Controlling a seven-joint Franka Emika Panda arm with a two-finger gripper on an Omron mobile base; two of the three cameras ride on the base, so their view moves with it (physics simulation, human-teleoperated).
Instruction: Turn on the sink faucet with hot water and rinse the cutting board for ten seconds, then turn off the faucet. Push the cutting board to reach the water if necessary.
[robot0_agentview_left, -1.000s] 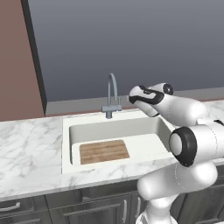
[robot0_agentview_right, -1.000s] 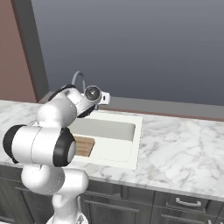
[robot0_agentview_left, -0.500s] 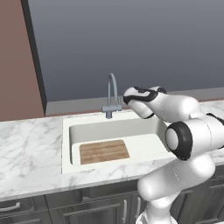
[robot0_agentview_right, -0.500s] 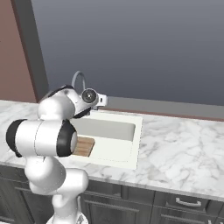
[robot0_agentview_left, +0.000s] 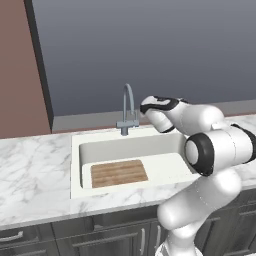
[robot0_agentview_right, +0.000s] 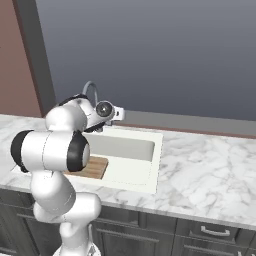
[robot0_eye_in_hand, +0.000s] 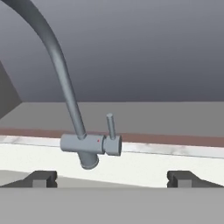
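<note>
The white sink is set into the marble counter, and the wooden cutting board lies flat on the left of the basin floor. The grey gooseneck faucet rises behind the basin. No water runs from it. My gripper hovers just right of the faucet, at about the height of its lever handle. In the hand view the faucet's base and its upright lever handle sit straight ahead. My gripper is open there, fingertips wide apart with nothing between them. The cutting board peeks out behind my arm.
Marble counter runs left and right of the sink. A dark grey wall panel stands behind the faucet above a low ledge. A brown wall closes the left side. Dark cabinet drawers sit below the counter.
My hand has moved left, closer to the faucet. The cutting board and faucet have not moved.
</note>
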